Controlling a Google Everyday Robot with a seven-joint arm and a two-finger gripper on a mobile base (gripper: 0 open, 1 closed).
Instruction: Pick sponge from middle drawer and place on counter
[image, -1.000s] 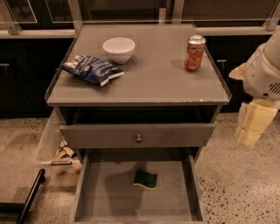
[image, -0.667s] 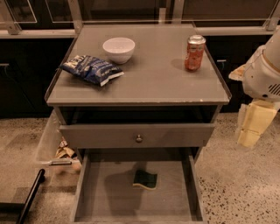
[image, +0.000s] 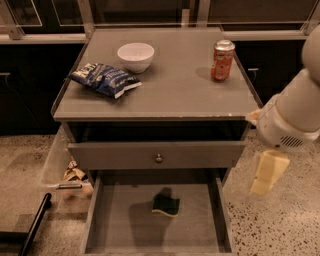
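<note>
- Movement since a second ago is confined to the arm (image: 295, 115): it has sunk lower at the right of the cabinet. The gripper (image: 269, 174) has come down to a little above bench height.
- Everything else sits as it did. The sponge (image: 166, 205) lies flat, green face up, near the middle of the middle drawer (image: 200, 227) floor, touching neither side wall.
- My reading is that the approach has begun but the reach has not. The gripper hangs outside the drawer, beyond its right wall and well apart from the sponge, so it must yet swing in over the open box and descend.
- On the bench (image: 175, 92) stand a white bowl (image: 135, 56), a snack bag (image: 105, 80) and a soda can (image: 222, 60).
- Whether the gripper stands wide or narrow I cannot tell; it shows only as one pale block below the wrist.
- The right edge cuts off the upper arm and the bottom edge cuts off the drawer's front lip. The recess above the closed front is too dark to read.
</note>
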